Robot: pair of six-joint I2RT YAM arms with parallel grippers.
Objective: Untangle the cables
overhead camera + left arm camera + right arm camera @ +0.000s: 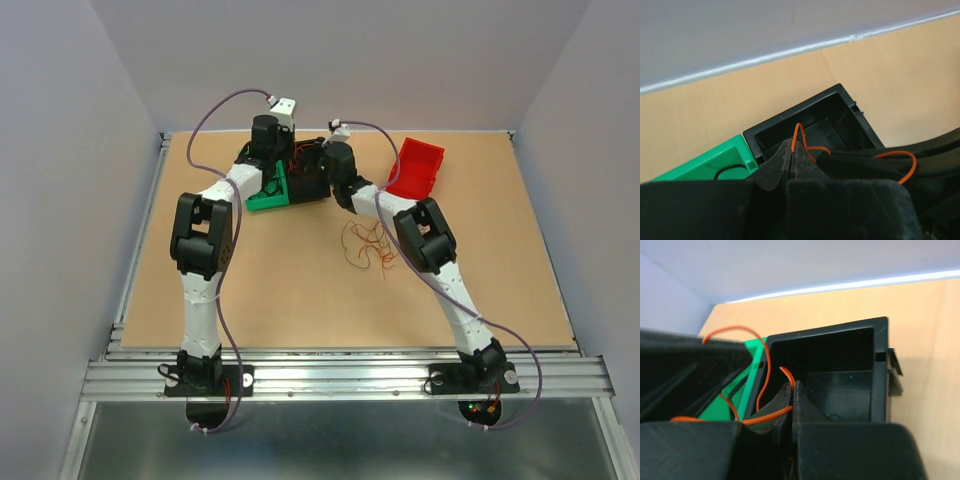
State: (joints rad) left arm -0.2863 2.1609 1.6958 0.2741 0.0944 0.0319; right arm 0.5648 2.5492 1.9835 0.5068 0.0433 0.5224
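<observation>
both arms fold inward, elbows high, wrists meeting over the black bin [825, 331] at the table's 12 o'clock. left gripper [791, 150] is pressed together, pinching an orange-red cable [768, 362]; right gripper [791, 390] likewise. loose cables [368, 245] lie at the bin's 4 o'clock.

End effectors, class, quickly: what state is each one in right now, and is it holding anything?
Left end effector: closed, pinching an orange wire.
Right end effector: closed, also pinching an orange wire.
</observation>
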